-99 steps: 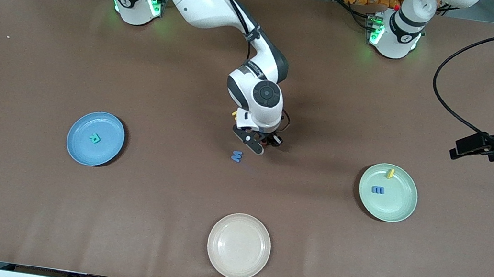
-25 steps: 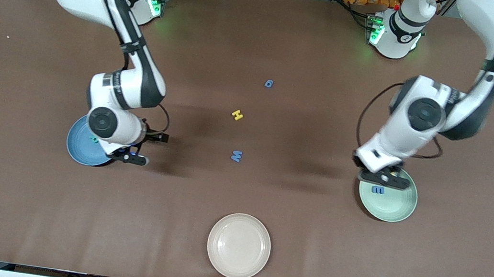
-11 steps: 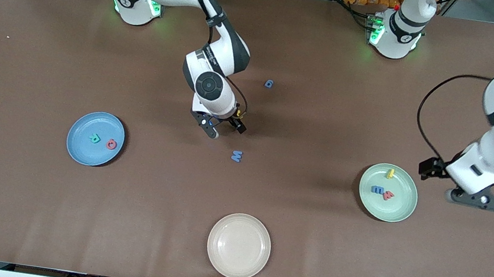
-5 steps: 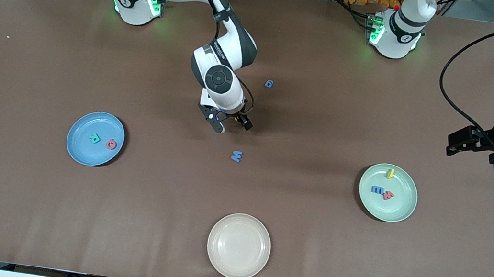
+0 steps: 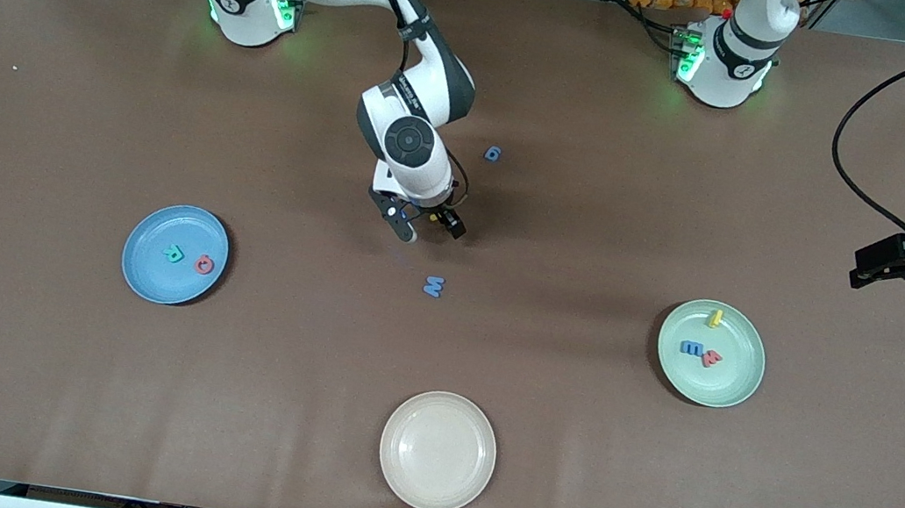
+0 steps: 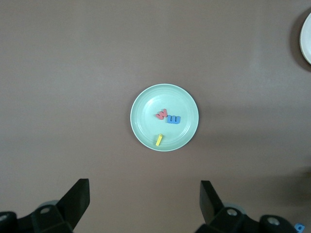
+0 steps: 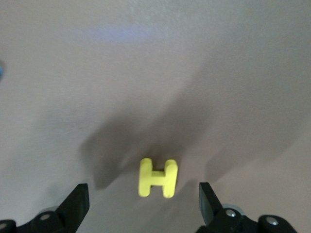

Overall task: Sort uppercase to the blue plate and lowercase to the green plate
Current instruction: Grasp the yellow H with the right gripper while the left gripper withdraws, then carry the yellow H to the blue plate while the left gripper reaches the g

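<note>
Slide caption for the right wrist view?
Open right gripper poised over a small yellow foam H on the brown table.

The blue plate (image 5: 175, 254) lies flat toward the right arm's end of the table, holding the teal-green R (image 5: 173, 254) and the red Q (image 5: 204, 264) side by side. The green plate (image 5: 731, 384) lies flat toward the left arm's end, below the left gripper (image 6: 145, 201), whose jaws are spread; on it are the yellow i (image 5: 714, 317), the blue three-pronged letter (image 5: 691, 348) and the red w (image 5: 711, 357), the last two touching. The yellow H (image 7: 157, 177) lies flat on the table directly under the right gripper (image 5: 423, 228), between its spread fingers and apart from both. The blue M (image 5: 434, 287) lies near that gripper, closer to the front camera; the blue g (image 5: 493, 153) lies near it, farther from that camera.
</note>
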